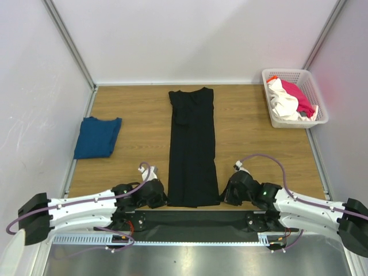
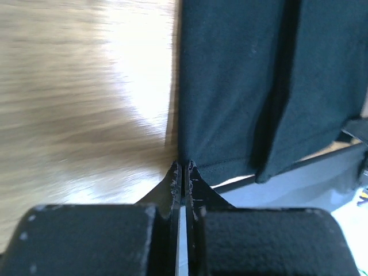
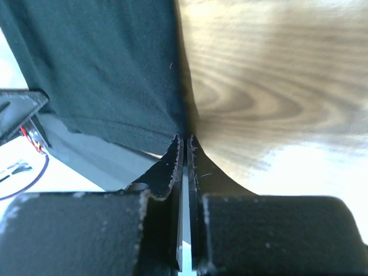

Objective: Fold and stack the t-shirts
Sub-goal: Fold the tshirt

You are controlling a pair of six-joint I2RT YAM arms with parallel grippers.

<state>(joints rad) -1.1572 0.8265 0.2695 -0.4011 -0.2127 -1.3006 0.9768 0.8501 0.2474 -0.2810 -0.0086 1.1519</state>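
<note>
Wooden desk (image 1: 259, 138) boards lie between white walls. Near the desk's near edge, the left gripper (image 2: 183, 169) is clenched on the near left hem corner of the black t-shirt (image 1: 192, 149), and the right gripper (image 3: 184, 141) pinches its near right corner. The shirt lies as a long strip down the desk's middle. A folded dark blue t-shirt (image 1: 98, 137) sits by the left edge. A white lattice basket (image 1: 287, 72) in the far right corner holds a white t-shirt (image 1: 284, 102) and a pink-red t-shirt (image 1: 300, 95).
</note>
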